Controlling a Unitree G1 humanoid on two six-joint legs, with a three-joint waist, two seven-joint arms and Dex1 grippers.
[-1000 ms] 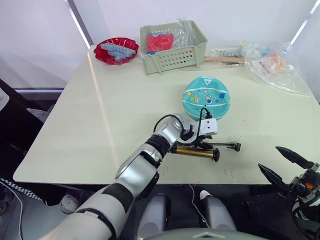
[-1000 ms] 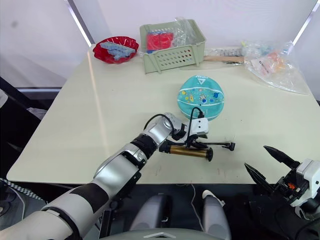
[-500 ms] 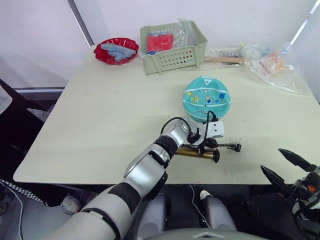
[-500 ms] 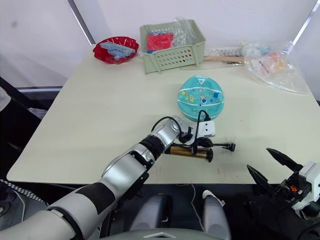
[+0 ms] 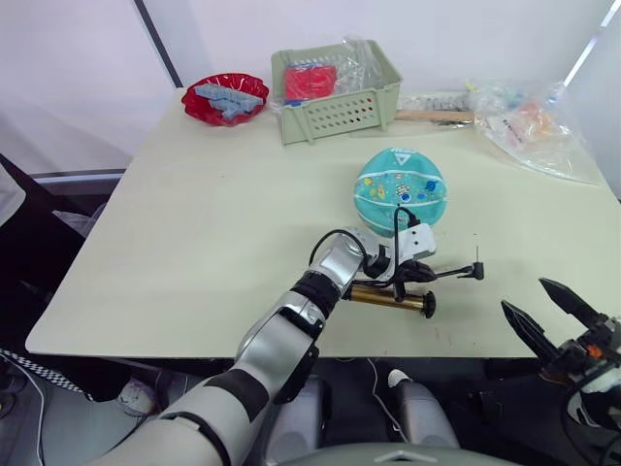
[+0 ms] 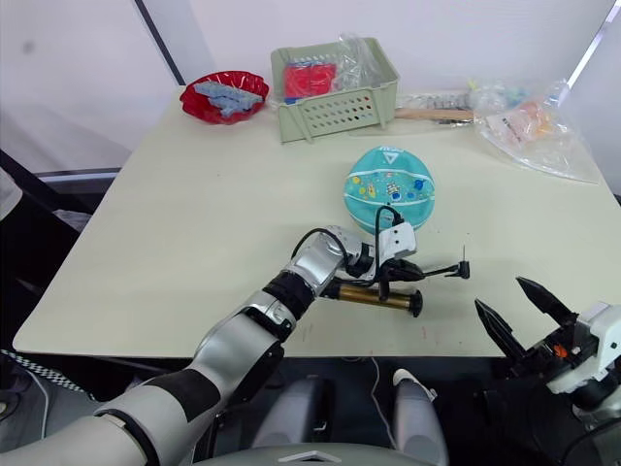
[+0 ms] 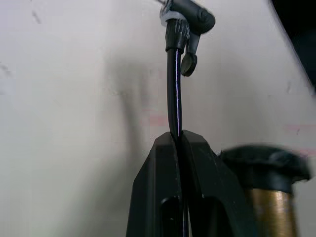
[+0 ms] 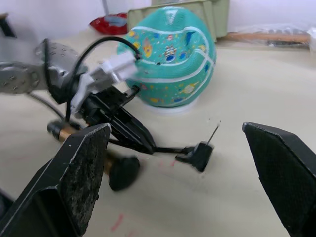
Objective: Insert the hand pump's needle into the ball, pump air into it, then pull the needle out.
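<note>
The teal ball point(image 5: 400, 189) rests on the beige table point(image 5: 223, 223), right of centre. Just in front of it lies the bronze hand pump point(image 5: 386, 299), its black end cap pointing to the right. My left gripper point(image 5: 425, 274) is shut on the pump's thin black hose point(image 7: 173, 84), holding it a little above the table. The hose's black end fitting point(image 5: 473, 272) carries the needle point(image 5: 478, 255), which points upward, to the right of the ball and apart from it. My right gripper point(image 5: 549, 315) is open and holds nothing, off the table's front right edge.
At the back of the table stand a green slotted basket point(image 5: 335, 83) with red items and a red bowl point(image 5: 225, 97) of blue pieces. Clear plastic bags point(image 5: 529, 126) and a wooden stick point(image 5: 437, 116) lie at the back right.
My left gripper has moved right with the hose, and the end fitting has shifted right with the needle still pointing up. The right gripper has shifted slightly at the table's front edge.
</note>
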